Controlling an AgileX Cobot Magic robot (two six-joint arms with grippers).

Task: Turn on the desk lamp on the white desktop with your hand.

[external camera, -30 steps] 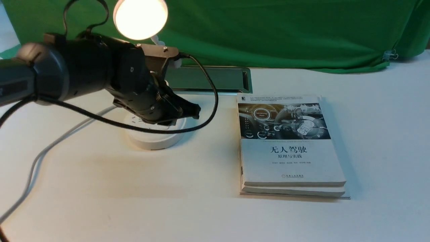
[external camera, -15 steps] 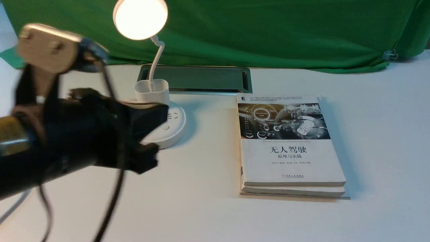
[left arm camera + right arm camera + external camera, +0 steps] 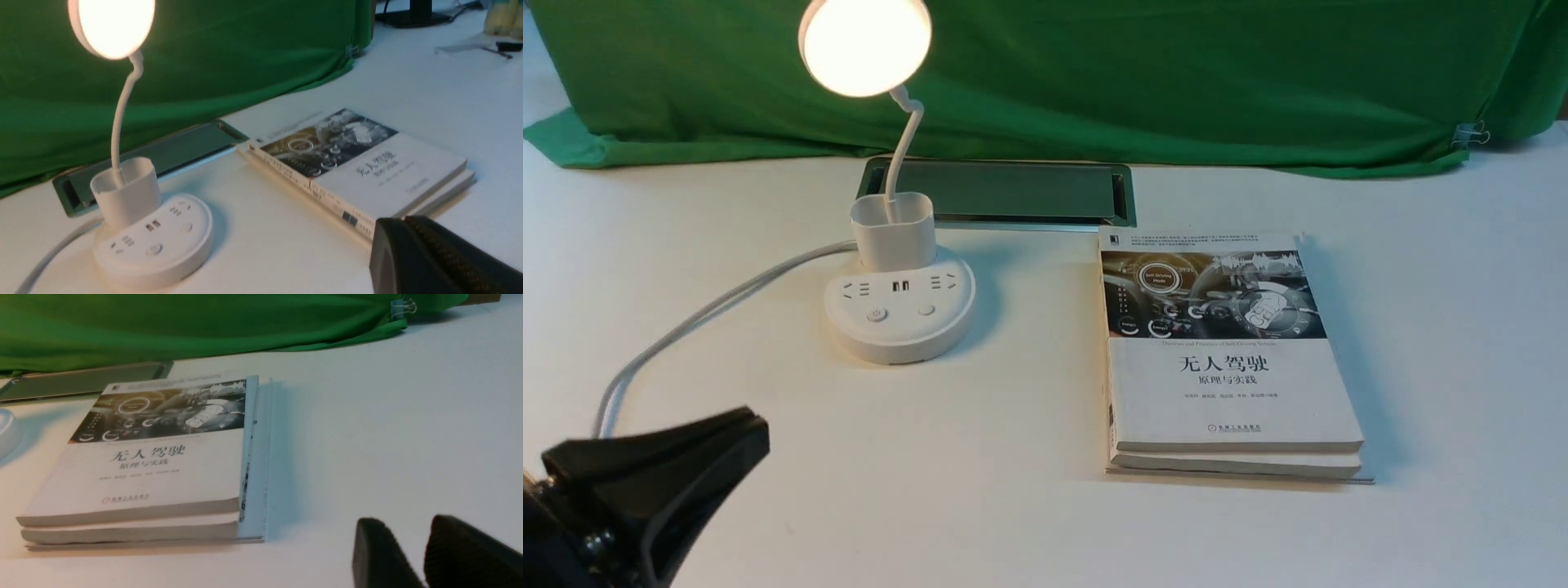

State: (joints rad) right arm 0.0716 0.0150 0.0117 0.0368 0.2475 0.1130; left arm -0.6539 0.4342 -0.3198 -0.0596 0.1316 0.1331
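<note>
The desk lamp stands on the white desktop [image 3: 1013, 523] with its round head [image 3: 864, 41] glowing. Its rounded base [image 3: 900, 327] shows two buttons [image 3: 876, 314] and sockets, and a grey cord [image 3: 686, 327] runs off to the left. My left gripper [image 3: 756, 433] is raised at the near left corner, well short of the base, shut and empty. In the left wrist view its closed tip [image 3: 402, 220] points past the lamp base [image 3: 155, 253] toward the book. My right gripper [image 3: 402, 524] shows only in its wrist view, open over bare desktop.
A stack of three books [image 3: 1225, 351] lies right of the lamp. A metal-framed cable slot [image 3: 1013, 192] sits behind the base. Green cloth [image 3: 1176, 73] covers the back, with a binder clip [image 3: 1470, 135] at its right end.
My left arm has pulled back from over the lamp base to the near left corner, uncovering the base. The lamp head glows in all frames.
</note>
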